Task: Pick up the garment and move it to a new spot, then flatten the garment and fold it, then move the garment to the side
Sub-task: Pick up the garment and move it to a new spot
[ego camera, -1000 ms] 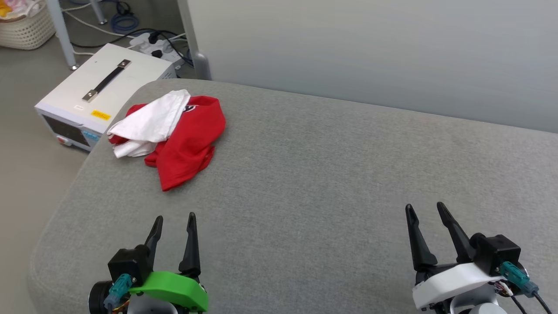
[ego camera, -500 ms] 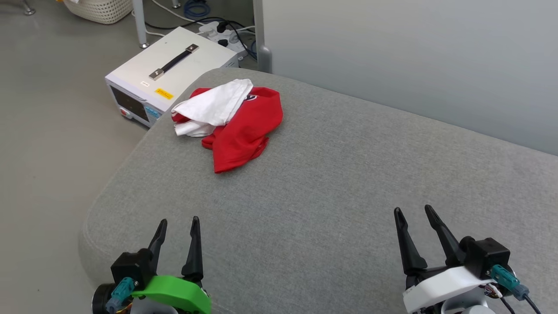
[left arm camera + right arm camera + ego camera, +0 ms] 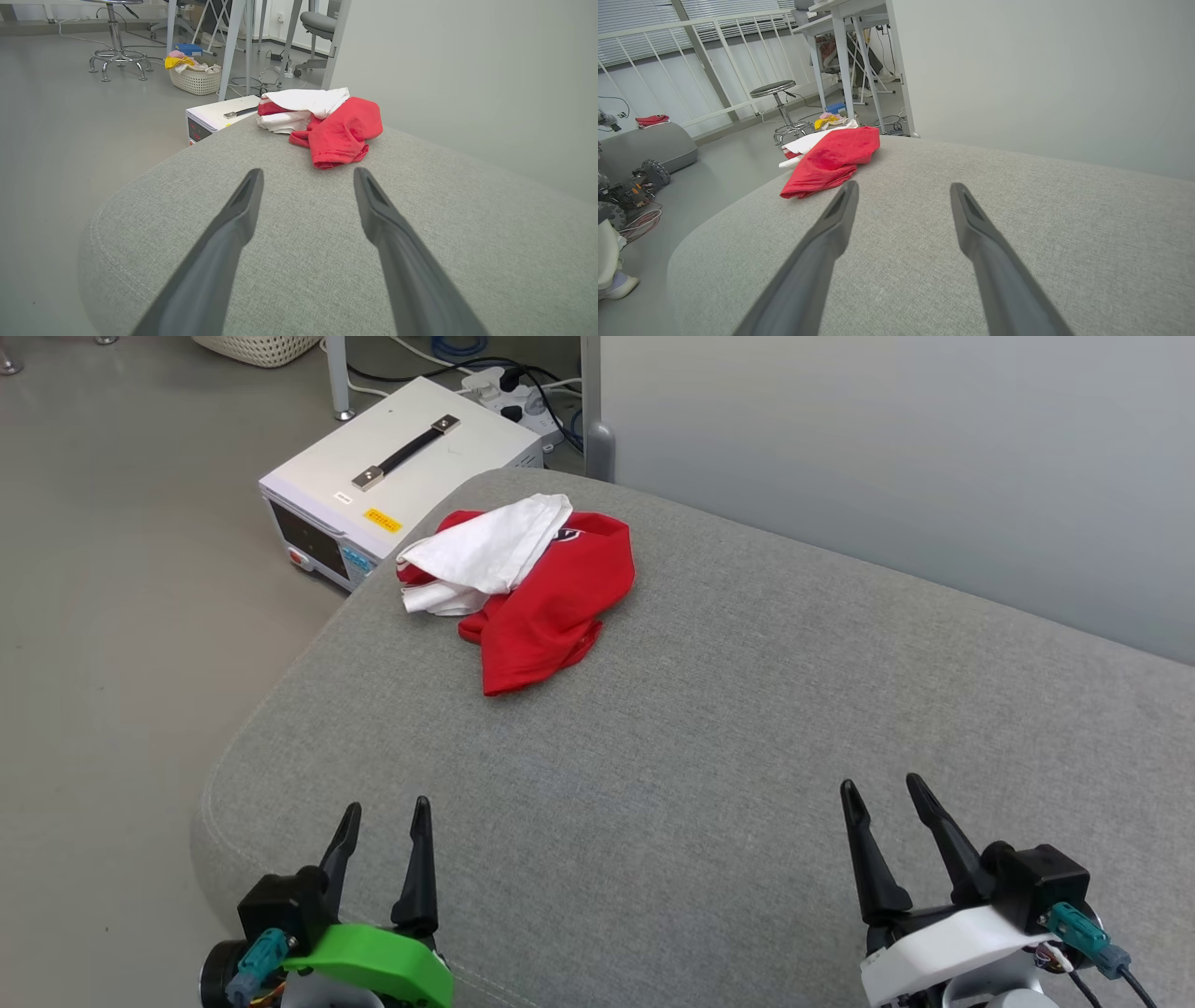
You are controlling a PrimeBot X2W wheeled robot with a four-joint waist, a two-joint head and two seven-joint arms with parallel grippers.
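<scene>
Camera swung left — garment (image 3: 551, 607) unmoved, crumpled | box (image 3: 467, 453) — yellow label (image 3: 382, 520) unreadable

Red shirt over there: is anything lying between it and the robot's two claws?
Nothing visible does. Just bare grey cushion lies between the garment and the open left gripper and right gripper, both well short of it.

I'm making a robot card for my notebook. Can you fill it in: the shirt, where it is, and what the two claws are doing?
Shirt: red and white, crumpled in a heap
Where: far left corner of the grey cushion
Left gripper: open, holding nothing, apart from the shirt
Right gripper: open, holding nothing
On the floor nearby: white box with a black handle
</scene>
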